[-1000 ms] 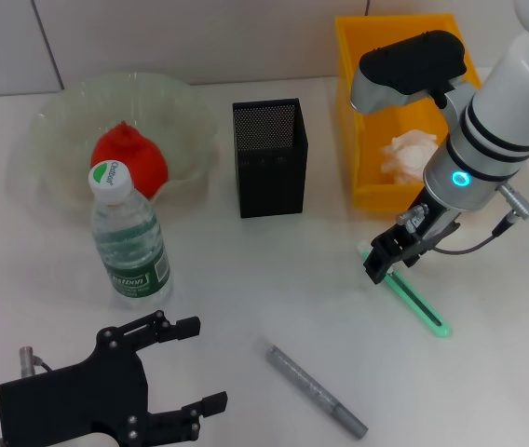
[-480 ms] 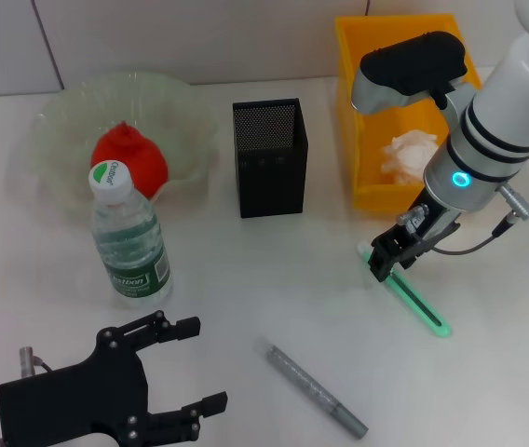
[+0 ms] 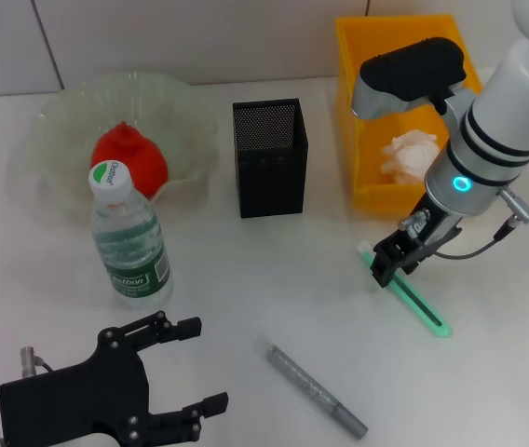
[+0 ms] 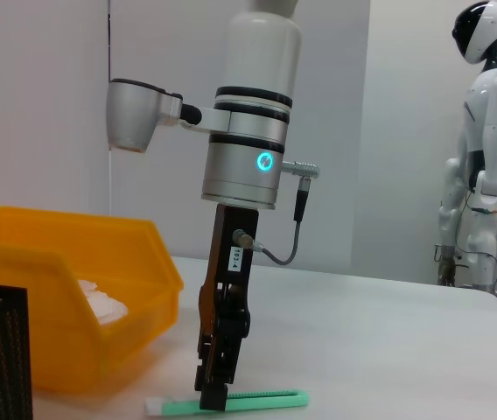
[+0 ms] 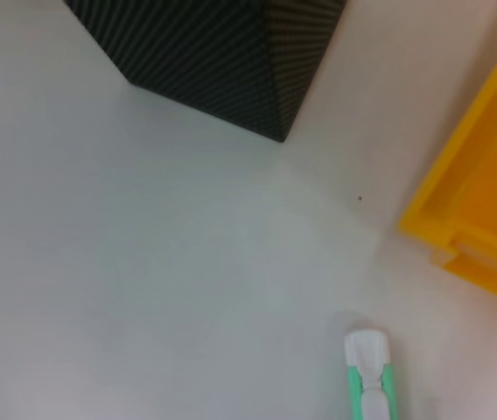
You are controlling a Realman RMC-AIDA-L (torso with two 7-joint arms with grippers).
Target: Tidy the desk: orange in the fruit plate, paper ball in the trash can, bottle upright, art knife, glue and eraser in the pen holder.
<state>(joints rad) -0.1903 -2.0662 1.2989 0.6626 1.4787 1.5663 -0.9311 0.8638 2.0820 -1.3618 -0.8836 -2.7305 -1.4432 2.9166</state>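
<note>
The white surface (image 3: 274,279) runs back to a tiled wall, and the containers stand in a row along that far side: the plate (image 3: 185,112) on the left, the holder (image 3: 270,177) in the middle, the can (image 3: 350,140) on the right. Open gaps separate all three. The widest bare stretch lies in front of the holder, between the bottle (image 3: 130,237) and the knife (image 3: 418,303).

The right tool (image 3: 387,267) is down at the near-right of the can, its tips on the green body of the knife near its white end, which lies flat and slants toward the near right. In the left wrist view the fingers (image 4: 216,367) stand close together over the knife (image 4: 257,401), but whether they grip it I cannot tell. A grey pen-like stick (image 3: 316,391) lies well apart, near the front edge.

The left tool (image 3: 190,368) hangs low at the near-left corner, fingers spread wide and holding nothing.

The orange (image 3: 129,160) sits inside the plate. The ball (image 3: 412,154) lies on the floor of the can. The bottle stands upright, capped, just in front of the plate. The holder's inside cannot be made out.
</note>
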